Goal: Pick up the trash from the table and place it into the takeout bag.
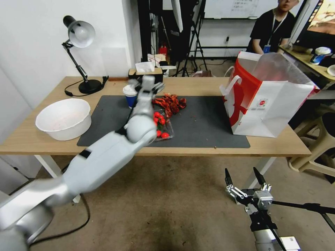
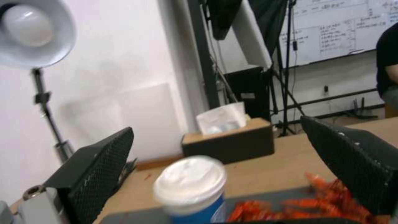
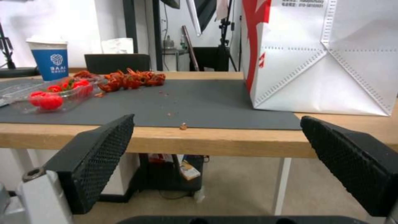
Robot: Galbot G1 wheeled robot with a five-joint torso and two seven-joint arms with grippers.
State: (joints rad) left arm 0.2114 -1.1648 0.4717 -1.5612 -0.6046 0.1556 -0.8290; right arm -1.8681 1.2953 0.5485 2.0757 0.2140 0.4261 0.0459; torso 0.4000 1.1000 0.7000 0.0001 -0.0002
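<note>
On the table, a blue-and-white paper cup with a white lid stands at the back of the dark mat. My left gripper hovers open just beside and above the cup, which sits beyond and below the fingers without touching them. A pile of red crayfish shells and a clear tray of cherry tomatoes lie near it. The takeout bag stands upright at the right. My right gripper is open in front of the table's front edge.
A white bowl sits on the table's left end, with a desk lamp behind it. A tissue box stands at the back edge. Beige stools are to the right of the table.
</note>
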